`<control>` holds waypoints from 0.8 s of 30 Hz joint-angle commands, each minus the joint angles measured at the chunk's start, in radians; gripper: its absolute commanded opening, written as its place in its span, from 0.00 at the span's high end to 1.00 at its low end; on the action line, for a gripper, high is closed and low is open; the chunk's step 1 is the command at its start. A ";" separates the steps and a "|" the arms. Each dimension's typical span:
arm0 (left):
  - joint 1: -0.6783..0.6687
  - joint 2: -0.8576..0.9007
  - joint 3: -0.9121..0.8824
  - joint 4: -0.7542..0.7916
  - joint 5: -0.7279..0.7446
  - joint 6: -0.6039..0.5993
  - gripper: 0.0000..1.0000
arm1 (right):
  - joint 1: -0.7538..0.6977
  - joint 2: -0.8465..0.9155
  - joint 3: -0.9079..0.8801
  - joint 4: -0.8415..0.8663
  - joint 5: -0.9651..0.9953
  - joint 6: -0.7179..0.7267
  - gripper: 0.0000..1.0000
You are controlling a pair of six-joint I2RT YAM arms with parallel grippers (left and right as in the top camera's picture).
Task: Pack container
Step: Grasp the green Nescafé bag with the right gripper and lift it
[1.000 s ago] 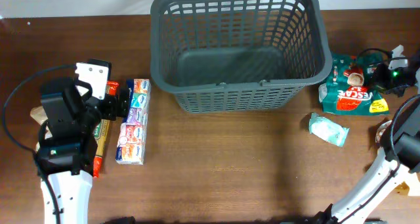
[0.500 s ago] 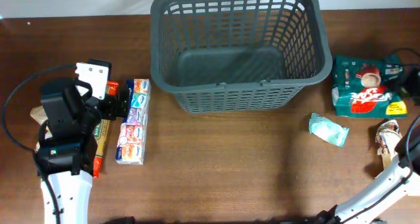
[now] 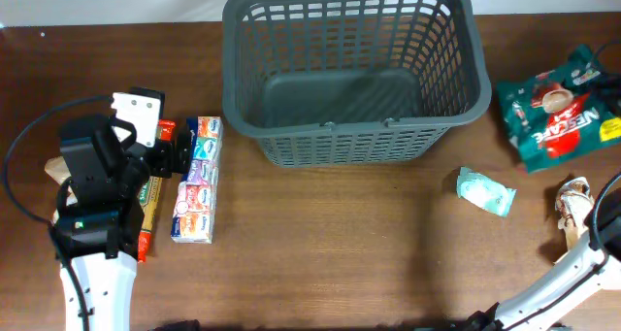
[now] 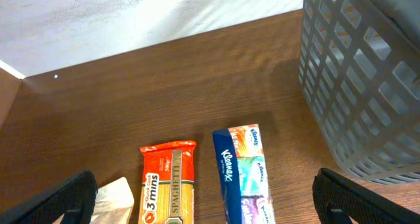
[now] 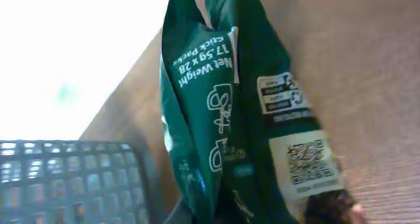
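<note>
The dark grey slotted basket (image 3: 354, 137) stands empty at the back middle; its wall also shows in the left wrist view (image 4: 367, 86) and the right wrist view (image 5: 65, 178). My right gripper (image 5: 275, 214) is shut on a green Nescafe packet (image 5: 223, 106), which hangs tilted above the table at the far right (image 3: 563, 108). In the overhead view the gripper itself is at the right edge. My left gripper (image 4: 207, 204) is open and empty, hovering over a Kleenex tissue pack (image 4: 244, 171) and an orange spaghetti packet (image 4: 169, 184) left of the basket.
A small pale teal packet (image 3: 485, 191) and a shiny wrapped item (image 3: 574, 200) lie on the table at the right. A whitish packet (image 4: 118, 194) lies left of the spaghetti. The white table edge runs along the back.
The green packet has come up off the table, shifted right and tilted. The right gripper has gone to the overhead's right edge. The left arm has not moved.
</note>
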 commanded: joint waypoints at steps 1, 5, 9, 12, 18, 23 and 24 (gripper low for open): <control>0.003 0.005 0.021 0.002 0.018 0.012 0.01 | 0.013 -0.101 0.108 -0.012 -0.100 0.021 0.96; 0.003 0.005 0.021 0.002 0.018 0.012 0.01 | 0.022 -0.101 0.162 -0.033 -0.096 0.021 0.96; 0.003 0.005 0.021 0.002 0.018 0.012 0.01 | 0.028 -0.101 0.167 -0.040 -0.095 0.021 0.96; 0.003 0.005 0.021 0.002 0.018 0.012 0.01 | 0.029 -0.101 0.167 -0.044 -0.092 0.021 0.96; 0.003 0.005 0.021 0.002 0.018 0.012 0.01 | 0.040 -0.101 0.167 -0.052 -0.055 0.020 0.96; 0.003 0.005 0.021 0.002 0.018 0.012 0.01 | 0.061 -0.101 0.167 -0.071 0.042 0.016 0.96; 0.003 0.005 0.021 0.002 0.018 0.012 0.01 | 0.065 -0.101 0.167 -0.071 0.064 0.017 0.96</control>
